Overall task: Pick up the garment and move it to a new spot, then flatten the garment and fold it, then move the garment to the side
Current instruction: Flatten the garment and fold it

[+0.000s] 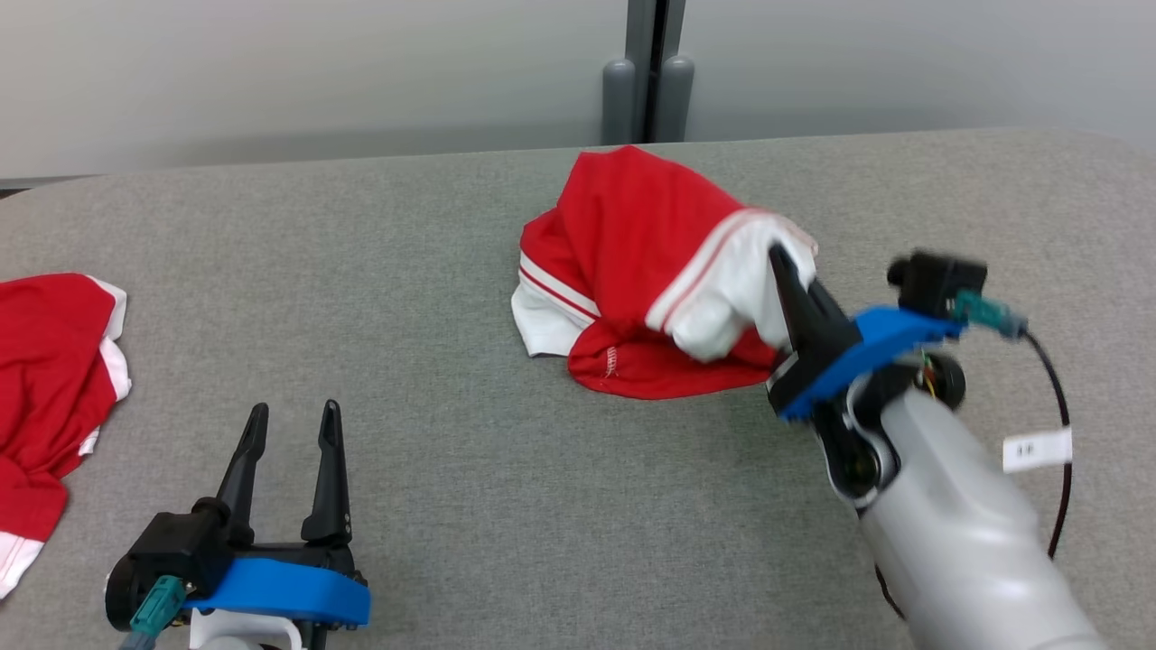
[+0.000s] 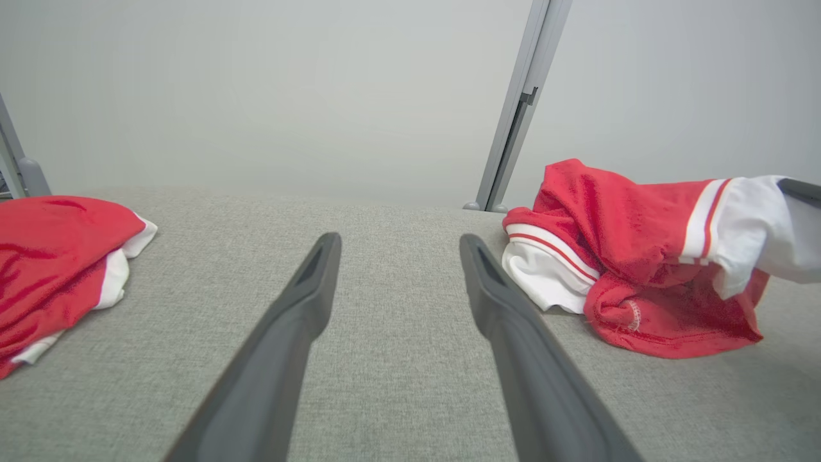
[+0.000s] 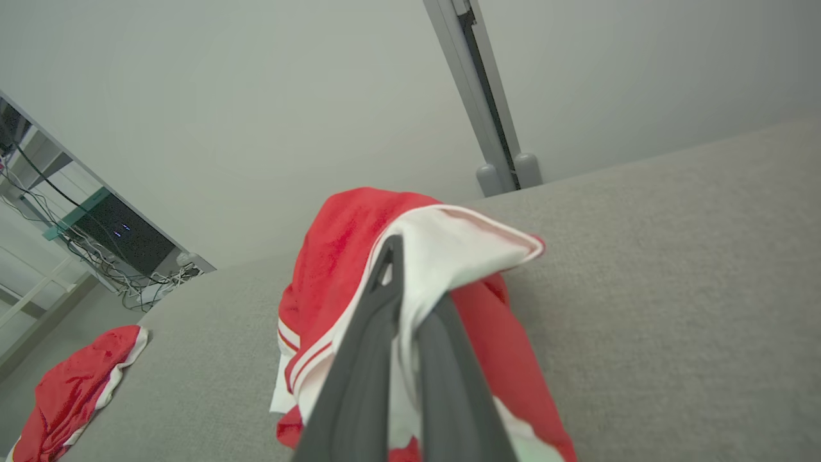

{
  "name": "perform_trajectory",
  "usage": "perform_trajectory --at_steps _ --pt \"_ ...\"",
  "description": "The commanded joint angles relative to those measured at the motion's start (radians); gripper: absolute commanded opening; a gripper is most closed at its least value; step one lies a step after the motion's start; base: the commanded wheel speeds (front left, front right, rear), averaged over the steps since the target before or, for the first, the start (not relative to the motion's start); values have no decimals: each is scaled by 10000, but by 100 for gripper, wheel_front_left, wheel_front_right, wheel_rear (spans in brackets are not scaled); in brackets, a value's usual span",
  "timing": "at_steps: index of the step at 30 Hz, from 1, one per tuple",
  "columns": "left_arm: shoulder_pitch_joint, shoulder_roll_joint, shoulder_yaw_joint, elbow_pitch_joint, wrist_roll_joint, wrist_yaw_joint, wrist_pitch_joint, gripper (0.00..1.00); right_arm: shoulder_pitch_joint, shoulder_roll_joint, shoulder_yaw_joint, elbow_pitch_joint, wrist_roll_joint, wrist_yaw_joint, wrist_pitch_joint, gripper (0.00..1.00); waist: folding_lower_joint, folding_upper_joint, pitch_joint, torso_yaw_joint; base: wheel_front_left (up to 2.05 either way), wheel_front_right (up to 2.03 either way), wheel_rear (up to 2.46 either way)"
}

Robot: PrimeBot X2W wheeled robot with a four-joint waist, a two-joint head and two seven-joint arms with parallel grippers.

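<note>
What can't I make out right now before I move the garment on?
The second garment: cut off by the head view's left edge, so its outline is incomplete.
The garment: its type and layout, hidden by its own bunched folds in the head view.
The right gripper: how much cloth it pinches; white fabric drapes over the fingers in the right wrist view.

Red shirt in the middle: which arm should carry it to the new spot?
Right. The right fingers are shut on the white edge of the garment, holding it up. The left fingers stand open, apart from it, nearer the other red garment.
</note>
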Motion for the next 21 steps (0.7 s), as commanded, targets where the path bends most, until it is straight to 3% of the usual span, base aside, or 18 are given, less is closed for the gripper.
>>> perform_trajectory --at_steps 1,6,8,14,21 --pt "-119 26 1 17 64 -21 -49 100 376 -18 -170 108 -125 26 -7 0 -1 0 -46 -62 0 0 0" --pt "37 44 38 87 87 -38 -49 100 1616 -143 -718 347 -1279 26 493 2 -1 0 -172 -246 0 0 0" --pt "74 53 58 100 95 -40 -49 100 1966 -201 -837 228 -1792 26 925 100 -1 0 -221 -298 0 0 0" --pt "136 41 34 150 105 -53 -49 100 2819 -609 -1728 -1410 -3460 26 2278 100 -1 0 -403 -350 0 0 0" --pt "87 -5 -42 171 161 -69 -49 100 3758 -458 -3274 -5537 -4900 26 4962 100 -1 0 -408 -203 0 0 0"
